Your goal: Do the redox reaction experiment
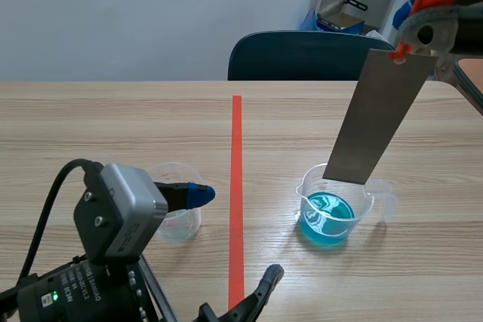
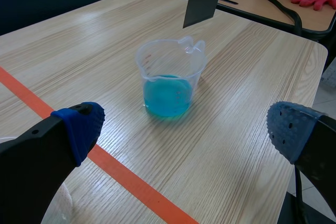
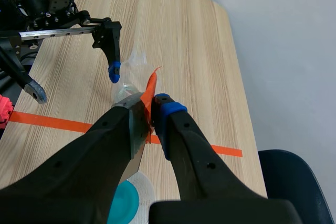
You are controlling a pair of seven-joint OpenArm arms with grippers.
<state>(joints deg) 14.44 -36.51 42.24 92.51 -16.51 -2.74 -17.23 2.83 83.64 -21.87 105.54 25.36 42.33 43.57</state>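
Pale wooden table [image 1: 90, 126] bears a clear beaker [image 1: 333, 205] of blue liquid. Just above its rim hangs a tilted grey metal strip [image 1: 377, 115], held by an orange-red tab in the right gripper [image 3: 152, 113]. The left gripper [image 2: 186, 132] gapes wide beside a clear cup [image 1: 179, 216].

My gripper [image 3: 148, 109] is clamped on an orange-red tab, from which a thin grey metal strip [image 3: 137, 132] hangs below the two fingers. The orange-red tab [image 3: 151, 88] projects past the fingertips. Under my fingers, a beaker [image 3: 144, 188] containing blue liquid stands on the wooden surface [image 3: 184, 35]. Ahead, the left gripper [image 3: 73, 81] has its fingers spread apart. A clear cup [image 3: 132, 72] stands just beside its blue-padded finger. An orange tape line [image 3: 52, 121] crosses the surface.
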